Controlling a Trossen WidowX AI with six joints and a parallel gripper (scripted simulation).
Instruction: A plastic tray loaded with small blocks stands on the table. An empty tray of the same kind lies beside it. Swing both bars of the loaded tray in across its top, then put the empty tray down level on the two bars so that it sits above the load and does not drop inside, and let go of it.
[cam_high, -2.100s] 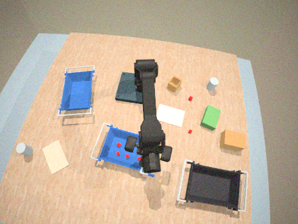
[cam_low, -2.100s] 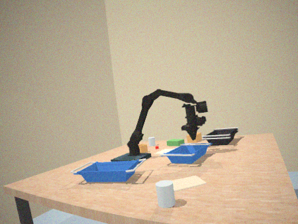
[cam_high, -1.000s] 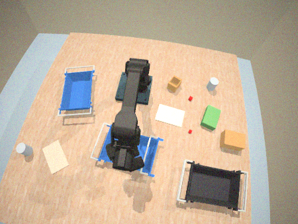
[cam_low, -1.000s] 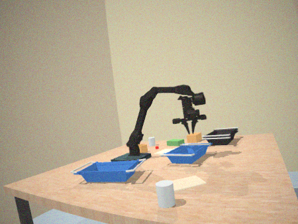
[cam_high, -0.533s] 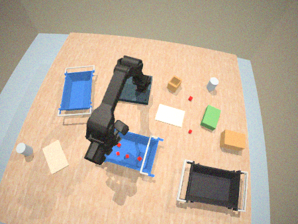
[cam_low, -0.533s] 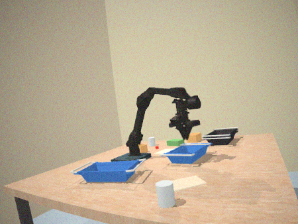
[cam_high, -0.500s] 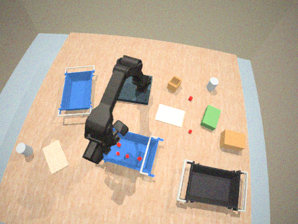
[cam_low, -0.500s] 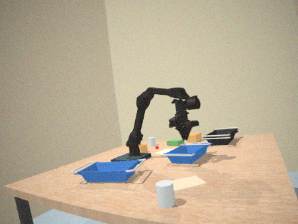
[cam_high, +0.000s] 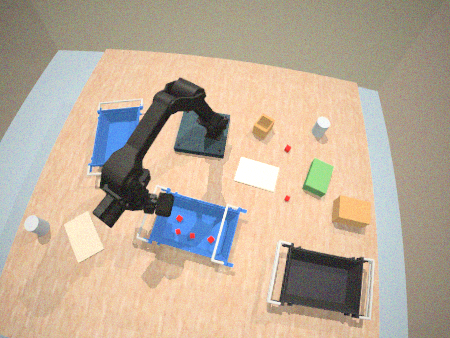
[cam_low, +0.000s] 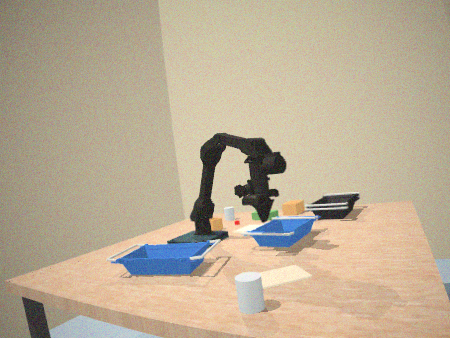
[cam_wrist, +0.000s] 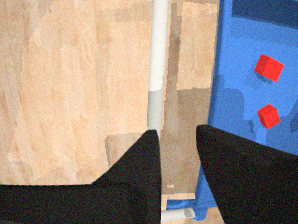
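Observation:
The loaded blue tray (cam_high: 200, 216) (cam_low: 282, 237) (cam_wrist: 233, 63) holds several small red blocks (cam_high: 179, 218) (cam_wrist: 269, 67). Its left wire bar (cam_high: 144, 235) (cam_wrist: 160, 43) is swung out over the table beyond the left end. Its right bar (cam_high: 220, 230) lies across the top near the right end. My gripper (cam_low: 263, 216) (cam_wrist: 176, 137) hangs low at the tray's left end, just above the left bar. Its fingers stand narrow with nothing between them; the bar runs along the left finger's edge. The empty blue tray (cam_high: 117, 135) (cam_low: 160, 260) lies at the back left.
A black tray (cam_high: 320, 280) (cam_low: 335, 205) sits front right. A green block (cam_high: 318, 176), an orange block (cam_high: 351, 210), a small orange box (cam_high: 263, 125), two grey cylinders (cam_high: 321, 127) (cam_high: 36, 225), a white sheet (cam_high: 257, 173) and a beige sheet (cam_high: 83, 236) lie around.

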